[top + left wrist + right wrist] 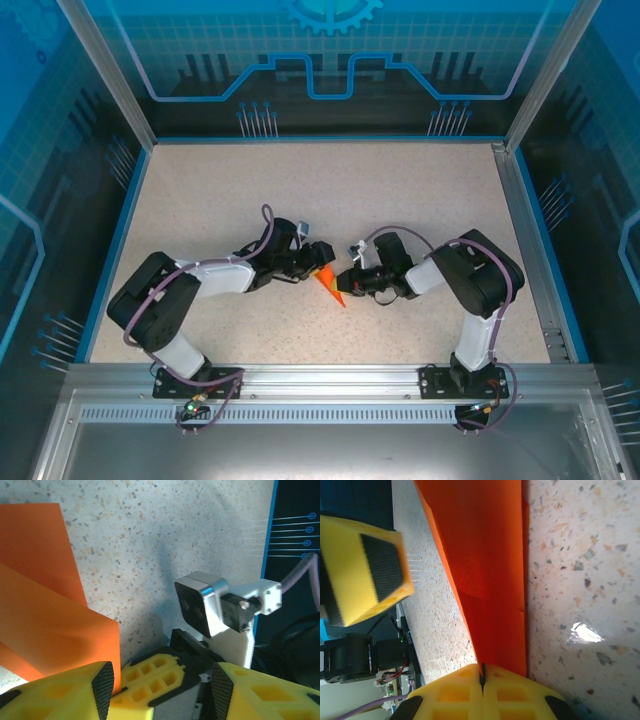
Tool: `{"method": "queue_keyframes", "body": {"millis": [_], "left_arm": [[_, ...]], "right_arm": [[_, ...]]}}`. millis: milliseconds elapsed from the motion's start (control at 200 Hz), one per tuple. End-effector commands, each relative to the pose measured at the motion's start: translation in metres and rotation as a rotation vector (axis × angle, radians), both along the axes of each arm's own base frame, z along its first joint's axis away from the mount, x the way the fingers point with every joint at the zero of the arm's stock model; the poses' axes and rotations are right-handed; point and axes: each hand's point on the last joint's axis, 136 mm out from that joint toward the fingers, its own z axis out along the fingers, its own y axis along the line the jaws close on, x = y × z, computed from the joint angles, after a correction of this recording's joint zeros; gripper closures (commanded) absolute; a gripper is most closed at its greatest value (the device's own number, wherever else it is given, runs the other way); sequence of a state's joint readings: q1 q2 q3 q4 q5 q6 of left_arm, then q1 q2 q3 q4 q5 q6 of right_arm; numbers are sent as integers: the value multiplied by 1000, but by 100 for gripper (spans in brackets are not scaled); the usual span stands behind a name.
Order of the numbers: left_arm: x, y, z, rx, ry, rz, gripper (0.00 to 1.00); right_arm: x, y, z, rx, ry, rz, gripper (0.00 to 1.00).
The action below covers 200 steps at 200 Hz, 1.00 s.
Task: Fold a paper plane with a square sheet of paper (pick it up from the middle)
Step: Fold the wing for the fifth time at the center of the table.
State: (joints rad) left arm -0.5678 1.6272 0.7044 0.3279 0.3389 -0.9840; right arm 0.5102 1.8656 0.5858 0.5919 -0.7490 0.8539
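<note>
Yellow fingers of the right gripper (482,692) sit closest in its wrist view, pressed flat together with only a thin dark seam between them. They pinch the orange paper (487,565) by its lower edge, right at that seam. From the pinch the paper rises away from the jaws as a long wedge, widening toward its far end. It is bright, even, matte orange, with a sharp straight crease running down its length and a second layer showing as a thin strip along its right side. A short sideways wrinkle crosses it a little beyond the fingertips. To the left of these jaws, apart from the paper, hangs one yellow finger (365,570) of the other arm, its black pad facing the sheet.

From the left wrist, the left gripper (162,677) has its jaws spread wide, black pads facing each other. The closed right fingers sit inside that gap, nearer the pad on the left of that view. The paper stands mostly beyond and outside that same finger, as two overlapping flat panels with clean straight edges; whether it touches the pad cannot be told. A silver and black wrist camera (200,605) sits beyond the jaws, over the speckled table (150,540).

From above, the two grippers meet nose to nose, the paper a small pointed wedge between them, its tip toward the arm bases.
</note>
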Motion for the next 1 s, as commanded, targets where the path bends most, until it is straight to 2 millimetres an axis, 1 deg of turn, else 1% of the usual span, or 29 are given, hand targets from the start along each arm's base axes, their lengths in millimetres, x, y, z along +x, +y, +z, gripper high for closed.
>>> {"method": "queue_keyframes", "body": {"millis": [0, 255, 350, 570, 715, 995], "left_arm": [[6, -11, 3, -19, -44, -37, 43], [7, -6, -21, 27, 1, -10, 43], [7, -4, -28, 40, 12, -5, 44], [5, -1, -32, 60, 23, 1, 44], [5, -3, -26, 45, 13, -4, 44], [5, -2, 5, 24, -77, -24, 41]], "right_arm": [[2, -12, -21, -66, 68, -44, 97], [0, -13, -28, -103, 79, -53, 95], [-1, -12, -29, -111, 78, -52, 94], [-2, -13, -33, -154, 79, -54, 94], [-3, -14, -35, -182, 77, -54, 95], [-4, -17, -38, -201, 83, -55, 96]]}}
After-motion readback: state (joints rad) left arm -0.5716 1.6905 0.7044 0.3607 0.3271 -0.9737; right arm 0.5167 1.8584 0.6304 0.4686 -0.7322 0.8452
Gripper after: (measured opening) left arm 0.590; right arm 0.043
